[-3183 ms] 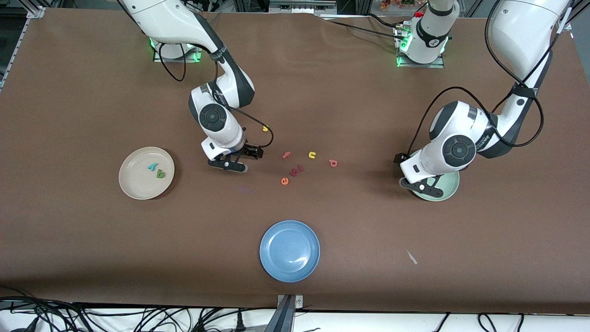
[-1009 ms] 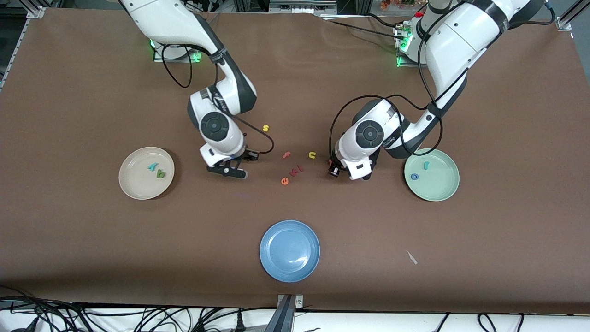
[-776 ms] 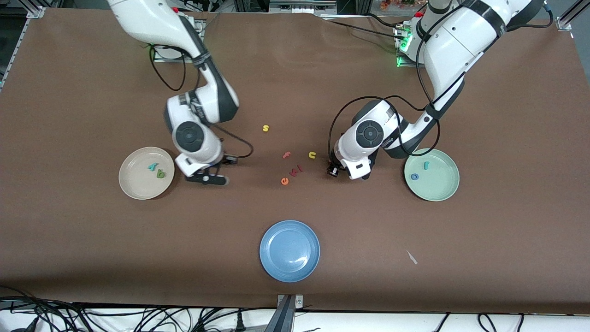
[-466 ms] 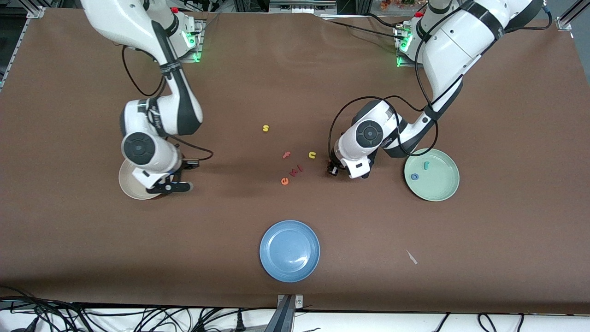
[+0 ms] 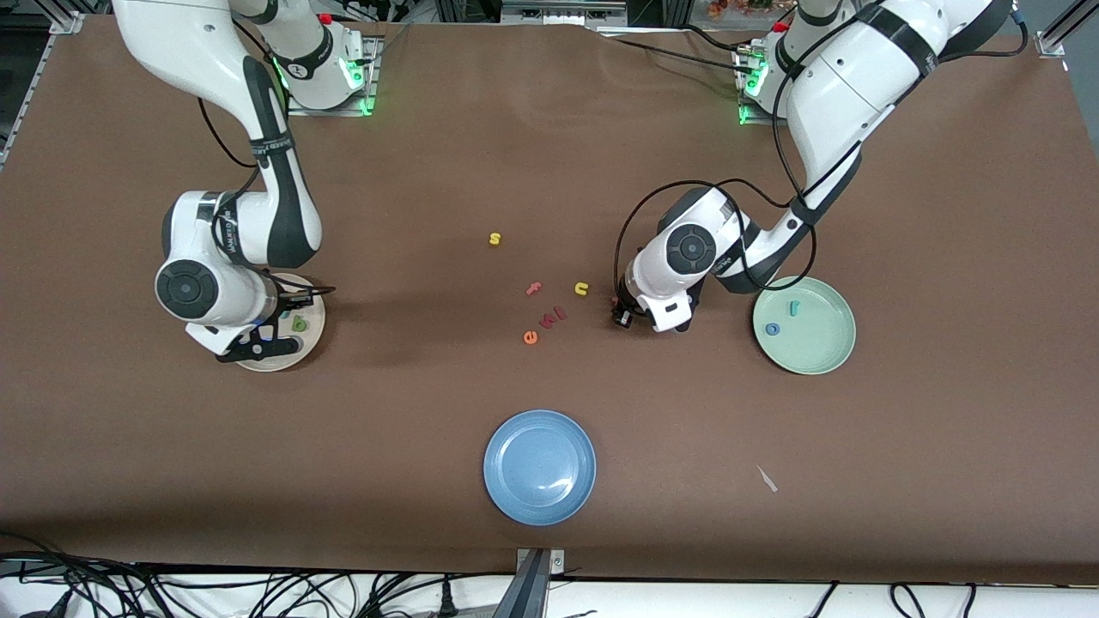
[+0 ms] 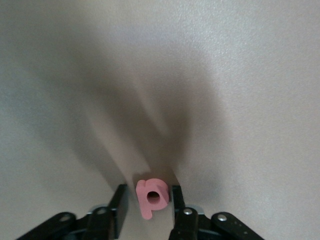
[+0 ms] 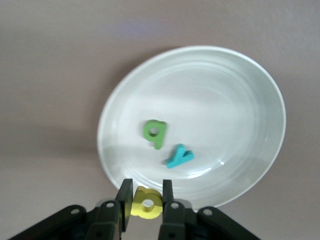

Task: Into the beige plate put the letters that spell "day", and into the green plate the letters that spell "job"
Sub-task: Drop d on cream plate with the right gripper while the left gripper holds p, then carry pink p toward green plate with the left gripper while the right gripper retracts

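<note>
Right tool, yellow letter between fingers.

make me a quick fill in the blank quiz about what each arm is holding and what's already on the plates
1. The right gripper holds a ____ letter above the beige plate.
2. The pink letter sits between the ____ gripper's jaws.
3. The green plate holds ____ letters.
4. The blue plate holds ____ letters.

Missing words: yellow; left; two; no

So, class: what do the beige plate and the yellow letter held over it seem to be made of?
Beige plate: probably smooth plastic or melamine, with a slight sheen and soft concentric rings inside, though glazed ceramic is possible. Yellow letter: likely foam or soft plastic; thick, matte, with rounded, blunt edges.
</note>
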`<state>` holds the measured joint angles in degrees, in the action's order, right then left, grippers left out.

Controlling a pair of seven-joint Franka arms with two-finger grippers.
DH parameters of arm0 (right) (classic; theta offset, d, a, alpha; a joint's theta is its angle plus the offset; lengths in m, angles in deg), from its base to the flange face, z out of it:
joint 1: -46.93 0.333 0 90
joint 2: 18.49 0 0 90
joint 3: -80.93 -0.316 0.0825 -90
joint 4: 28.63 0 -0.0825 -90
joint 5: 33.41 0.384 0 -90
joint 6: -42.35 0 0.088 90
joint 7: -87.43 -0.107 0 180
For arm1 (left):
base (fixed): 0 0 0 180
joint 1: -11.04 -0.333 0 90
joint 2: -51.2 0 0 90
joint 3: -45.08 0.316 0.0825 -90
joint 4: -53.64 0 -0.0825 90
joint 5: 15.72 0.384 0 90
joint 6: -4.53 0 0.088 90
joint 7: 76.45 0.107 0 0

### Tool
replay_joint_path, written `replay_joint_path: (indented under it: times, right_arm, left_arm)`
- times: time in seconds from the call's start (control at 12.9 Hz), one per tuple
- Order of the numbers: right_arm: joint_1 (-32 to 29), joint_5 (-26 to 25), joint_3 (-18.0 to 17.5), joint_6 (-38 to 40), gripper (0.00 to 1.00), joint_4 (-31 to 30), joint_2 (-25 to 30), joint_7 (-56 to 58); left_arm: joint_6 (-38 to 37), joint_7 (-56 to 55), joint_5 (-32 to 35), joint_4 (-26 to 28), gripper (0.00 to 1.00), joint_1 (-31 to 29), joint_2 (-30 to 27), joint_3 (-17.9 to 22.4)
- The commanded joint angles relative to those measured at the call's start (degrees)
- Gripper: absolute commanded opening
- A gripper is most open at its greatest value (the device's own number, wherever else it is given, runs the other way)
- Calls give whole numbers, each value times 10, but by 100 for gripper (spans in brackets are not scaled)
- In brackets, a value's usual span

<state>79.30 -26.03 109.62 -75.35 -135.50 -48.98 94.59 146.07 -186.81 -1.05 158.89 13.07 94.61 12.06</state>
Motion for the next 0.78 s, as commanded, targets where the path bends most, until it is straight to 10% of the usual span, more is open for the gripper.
replay_joint_path:
  times: [0.0,0.31,0.7]
  right_arm:
    - [-6,14,-6,2,100,5,3,12]
    - [2,49,-8,78,100,53,4,4]
    - [32,59,-7,143,100,107,4,-47]
  left_arm:
    - [6,-9,8,4,22,7,-3,10]
    - [-3,-28,26,1,0,12,-6,9]
    - [-97,-10,43,-27,0,7,-34,5]
